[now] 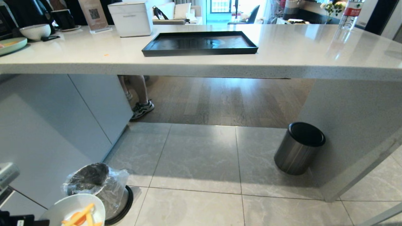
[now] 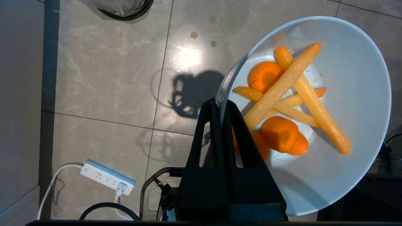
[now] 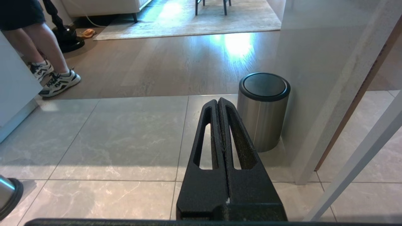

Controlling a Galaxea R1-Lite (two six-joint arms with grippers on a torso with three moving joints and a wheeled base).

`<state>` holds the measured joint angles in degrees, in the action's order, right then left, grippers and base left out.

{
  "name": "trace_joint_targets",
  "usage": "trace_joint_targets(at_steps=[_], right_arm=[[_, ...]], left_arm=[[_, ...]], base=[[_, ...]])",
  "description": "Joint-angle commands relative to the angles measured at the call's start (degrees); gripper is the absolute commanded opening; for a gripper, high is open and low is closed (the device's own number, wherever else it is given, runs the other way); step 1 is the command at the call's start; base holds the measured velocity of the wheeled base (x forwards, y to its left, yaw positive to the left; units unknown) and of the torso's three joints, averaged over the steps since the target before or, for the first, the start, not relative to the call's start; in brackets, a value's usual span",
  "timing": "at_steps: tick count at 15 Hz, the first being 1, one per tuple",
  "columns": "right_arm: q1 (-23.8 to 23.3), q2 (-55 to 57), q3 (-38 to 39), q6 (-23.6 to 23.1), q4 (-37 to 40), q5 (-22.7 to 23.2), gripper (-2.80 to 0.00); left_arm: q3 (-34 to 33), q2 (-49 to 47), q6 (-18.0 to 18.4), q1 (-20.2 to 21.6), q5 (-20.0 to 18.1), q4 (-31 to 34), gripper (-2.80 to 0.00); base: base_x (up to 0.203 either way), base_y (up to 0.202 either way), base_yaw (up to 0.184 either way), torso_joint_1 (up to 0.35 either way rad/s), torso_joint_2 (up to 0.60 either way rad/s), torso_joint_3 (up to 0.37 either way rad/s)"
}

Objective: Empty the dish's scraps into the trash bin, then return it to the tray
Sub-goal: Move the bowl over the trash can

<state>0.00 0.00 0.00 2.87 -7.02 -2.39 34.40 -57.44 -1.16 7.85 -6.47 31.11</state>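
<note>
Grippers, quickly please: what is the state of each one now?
Left gripper: closed on the rim of the dish, scraps inside.
Right gripper: closed, holding nothing.

The left gripper [image 2: 220, 105] consists of two matte black, wedge-shaped fingers, each with an elongated slot cut through it, rising from a wide black base block. The right gripper [image 3: 219, 102] is of identical build; its rough-textured black fingers carry fine dust and pale fibres along their inner edges.
</note>
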Motion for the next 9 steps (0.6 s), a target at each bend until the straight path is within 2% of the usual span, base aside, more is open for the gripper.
trace_joint_targets(at_steps=[1, 9], right_arm=[[0.0, 0.0, 0.0, 0.0, -0.1, 0.0, -2.8], [0.0, 0.0, 0.0, 0.0, 0.0, 0.0, -2.8]], left_arm=[[0.0, 0.3, -0.1, 0.1, 0.0, 0.9, -2.8], [0.0, 0.3, -0.2, 0.1, 0.0, 1.6, -2.8]], base=[[0.0, 0.0, 0.0, 0.0, 0.0, 0.0], [0.0, 0.0, 0.0, 0.0, 0.0, 0.0]])
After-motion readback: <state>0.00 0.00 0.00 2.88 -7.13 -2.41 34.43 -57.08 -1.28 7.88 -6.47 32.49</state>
